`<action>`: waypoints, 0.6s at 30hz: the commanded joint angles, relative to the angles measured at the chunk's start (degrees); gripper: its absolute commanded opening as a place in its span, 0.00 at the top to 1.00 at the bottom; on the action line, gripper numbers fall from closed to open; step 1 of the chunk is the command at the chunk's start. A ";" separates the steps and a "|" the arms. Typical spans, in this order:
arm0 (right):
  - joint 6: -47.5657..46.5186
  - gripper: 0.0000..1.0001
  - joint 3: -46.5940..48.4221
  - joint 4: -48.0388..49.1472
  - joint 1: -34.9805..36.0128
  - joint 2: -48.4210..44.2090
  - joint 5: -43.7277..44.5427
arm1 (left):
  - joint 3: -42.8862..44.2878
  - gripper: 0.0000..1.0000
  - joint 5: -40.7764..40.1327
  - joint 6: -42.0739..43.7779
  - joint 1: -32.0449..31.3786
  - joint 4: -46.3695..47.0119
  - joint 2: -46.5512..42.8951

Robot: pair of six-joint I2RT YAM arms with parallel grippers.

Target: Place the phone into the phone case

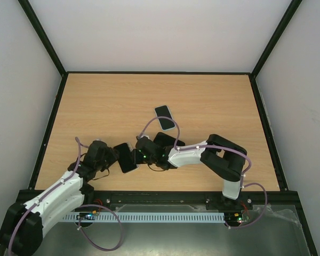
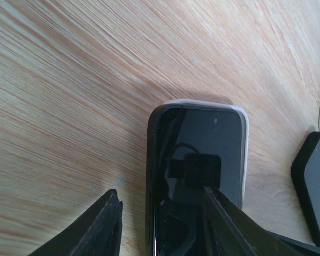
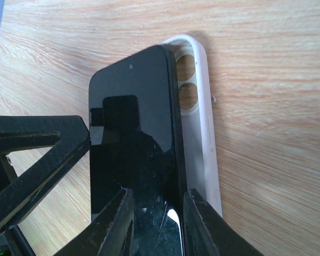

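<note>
Overhead view, two wrist close-ups on phone

Beyond: blue-rimmed slab, perhaps phone

Two arms, two end effectors, three phones — and one white case.

Bottom edge cuts off the phone; case partly hidden behind it.
</note>
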 commanded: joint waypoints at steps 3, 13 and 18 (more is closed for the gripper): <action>0.10 0.74 -0.48 1.41 -0.33 2.40 -0.22 | -1.47 0.60 2.94 2.07 0.41 4.52 2.41; -0.14 0.81 -0.72 -1.35 -0.36 2.19 2.49 | -1.78 0.71 4.73 2.80 0.41 8.17 5.64; 1.59 0.84 -1.43 -0.84 -0.35 2.69 1.86 | -1.25 0.81 6.38 3.71 0.41 10.66 7.53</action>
